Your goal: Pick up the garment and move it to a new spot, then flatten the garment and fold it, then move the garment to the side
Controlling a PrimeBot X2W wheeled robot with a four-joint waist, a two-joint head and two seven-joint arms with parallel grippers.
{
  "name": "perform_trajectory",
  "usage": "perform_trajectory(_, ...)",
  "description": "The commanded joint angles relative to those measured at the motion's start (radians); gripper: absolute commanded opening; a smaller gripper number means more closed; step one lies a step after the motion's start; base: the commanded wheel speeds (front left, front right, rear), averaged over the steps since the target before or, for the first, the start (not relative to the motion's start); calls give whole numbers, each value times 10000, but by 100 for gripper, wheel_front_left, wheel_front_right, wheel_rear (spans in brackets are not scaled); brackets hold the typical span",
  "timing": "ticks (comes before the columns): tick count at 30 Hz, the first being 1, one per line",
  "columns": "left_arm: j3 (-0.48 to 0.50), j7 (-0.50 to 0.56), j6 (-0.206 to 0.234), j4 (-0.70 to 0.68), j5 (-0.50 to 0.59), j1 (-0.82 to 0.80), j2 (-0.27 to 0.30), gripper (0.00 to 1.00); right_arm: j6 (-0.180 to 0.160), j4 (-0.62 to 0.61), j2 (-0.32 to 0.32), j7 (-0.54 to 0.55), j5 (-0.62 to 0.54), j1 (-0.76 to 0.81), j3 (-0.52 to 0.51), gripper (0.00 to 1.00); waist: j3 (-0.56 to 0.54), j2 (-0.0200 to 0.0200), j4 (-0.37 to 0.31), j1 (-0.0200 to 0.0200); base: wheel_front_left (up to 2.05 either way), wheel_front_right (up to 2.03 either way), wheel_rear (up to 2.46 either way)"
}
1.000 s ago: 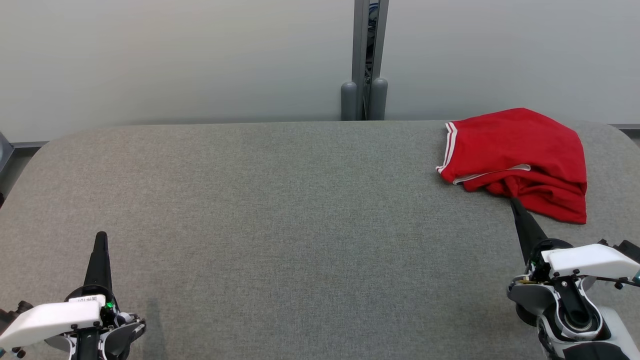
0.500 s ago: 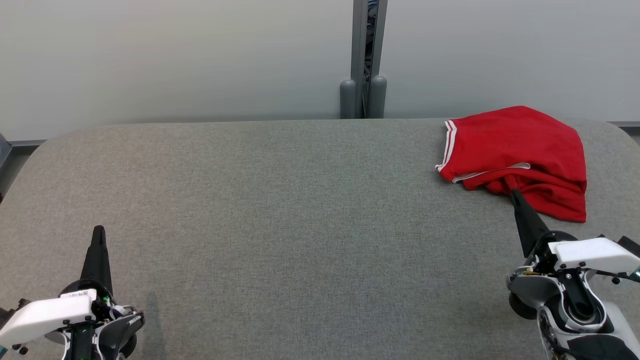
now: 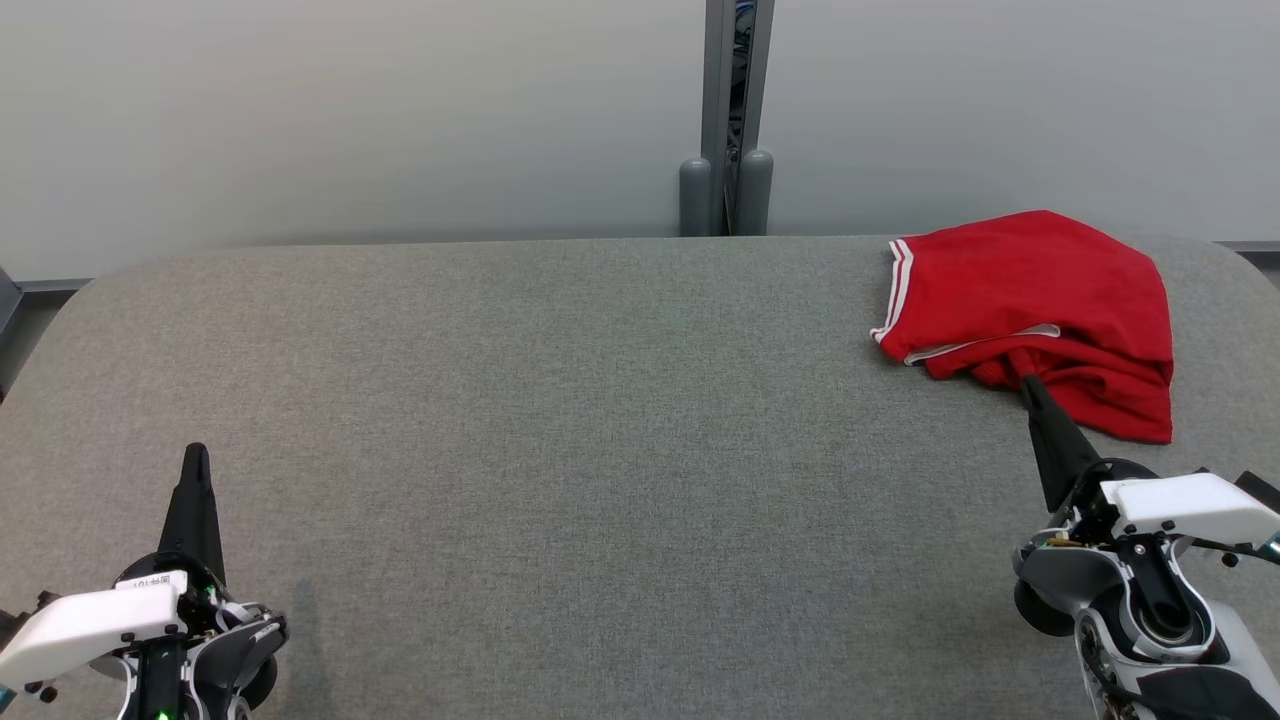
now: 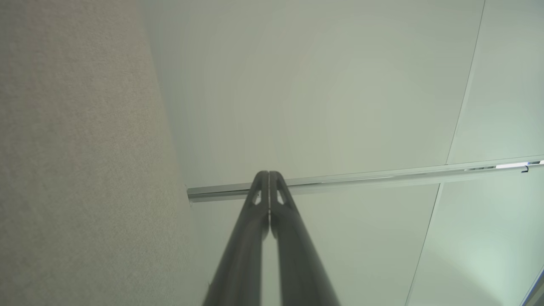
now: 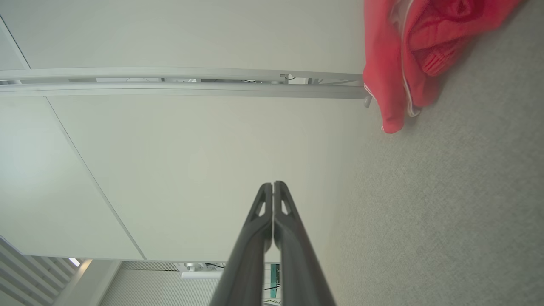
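Red garment (image 3: pixel 1040 310), crumpled (white-striped hem at its left edge) on grey table (image 3: pixel 560 420)

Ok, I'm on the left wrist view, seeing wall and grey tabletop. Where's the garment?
Observer: The red garment lies crumpled at the far right corner of the table.
Operator: Is the right tool gripping it?
Observer: No. The right tool is shut on nothing, and its wrist view shows the garment off to the side of the tips.
Operator: Any trim I could aim for?
Observer: Yes, white stripes along its left edge in the head view.
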Motion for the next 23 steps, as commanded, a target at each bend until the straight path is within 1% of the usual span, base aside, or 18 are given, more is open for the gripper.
perform_trajectory(1,28,20,-46,-2,-14,-99,28,0,4,25,-88,8,27,-96,-24,0,0,0,0,0,0,0,0)
perform_trajectory(23,26,18,-46,-4,-15,-98,28,0,4,24,-88,8,28,-96,-21,0,0,0,0,0,0,0,0)
